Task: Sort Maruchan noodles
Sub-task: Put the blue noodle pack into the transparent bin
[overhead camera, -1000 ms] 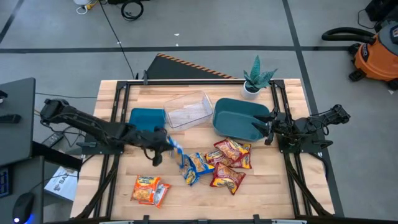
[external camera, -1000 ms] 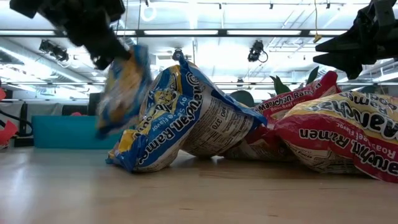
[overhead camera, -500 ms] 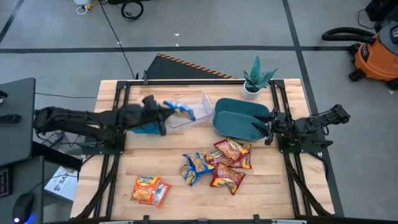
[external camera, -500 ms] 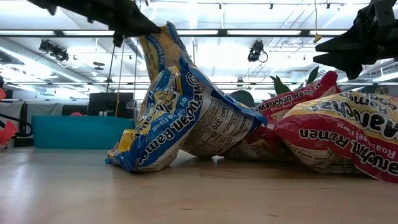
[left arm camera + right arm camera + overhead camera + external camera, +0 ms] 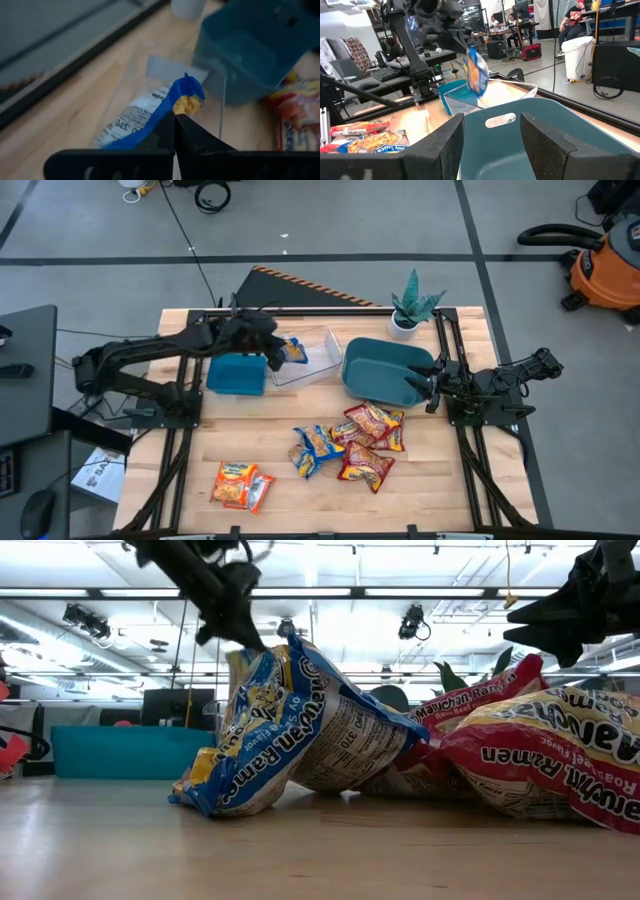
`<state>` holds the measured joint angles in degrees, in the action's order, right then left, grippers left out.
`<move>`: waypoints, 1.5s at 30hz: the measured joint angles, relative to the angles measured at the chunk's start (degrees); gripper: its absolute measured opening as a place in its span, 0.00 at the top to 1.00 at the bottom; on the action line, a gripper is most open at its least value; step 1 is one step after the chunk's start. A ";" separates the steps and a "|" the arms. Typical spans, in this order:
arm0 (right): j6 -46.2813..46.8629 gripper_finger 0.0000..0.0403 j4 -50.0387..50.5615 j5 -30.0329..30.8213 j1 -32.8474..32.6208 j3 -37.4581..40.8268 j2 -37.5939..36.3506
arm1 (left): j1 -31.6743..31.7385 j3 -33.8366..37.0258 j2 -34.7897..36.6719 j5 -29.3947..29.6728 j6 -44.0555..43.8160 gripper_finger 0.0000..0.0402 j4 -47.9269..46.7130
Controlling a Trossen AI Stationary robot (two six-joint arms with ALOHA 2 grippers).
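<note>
The left pincer (image 5: 272,352) is pinching a blue packet (image 5: 293,351) by its top seam, so the packet hangs down over the clear tray (image 5: 318,366) at the far middle of the table (image 5: 440,480). Holding it by the edge lets it dangle free of the tray walls; it looks ready to be let go there, which would make the tray the place for blue ones. In the left wrist view the two fingers are pressed together on the blue seam (image 5: 172,102), with the tray's corner below.

The right pincer (image 5: 432,387) waits at the right side, its fingers part open above the right end of the big teal bin (image 5: 385,367). A smaller teal bin (image 5: 236,374) sits left of the tray.

On the near table, another blue packet (image 5: 313,447) leans against a heap of red packets (image 5: 368,442), and orange packets (image 5: 241,484) lie apart at the near left. These are not yet sorted, so most of the job is ahead.
</note>
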<state>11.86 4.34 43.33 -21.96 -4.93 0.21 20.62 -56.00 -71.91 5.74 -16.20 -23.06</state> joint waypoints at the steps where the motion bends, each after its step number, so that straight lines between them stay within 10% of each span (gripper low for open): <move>1: 0.00 0.51 0.00 0.00 0.00 -0.02 0.00 | 0.36 -0.44 -1.34 -1.60 0.00 0.98 0.07; 22: -0.01 0.51 -0.20 0.00 0.00 0.00 0.00 | 1.85 -1.32 -11.68 -12.24 0.53 0.97 -5.88; 45: 0.00 0.51 -1.73 -0.01 0.00 -0.02 0.04 | 0.44 -7.10 -11.57 0.59 15.73 0.71 -5.10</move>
<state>11.86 2.61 43.32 -21.96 -4.95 0.25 21.05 -63.10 -83.48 6.33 -0.48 -28.16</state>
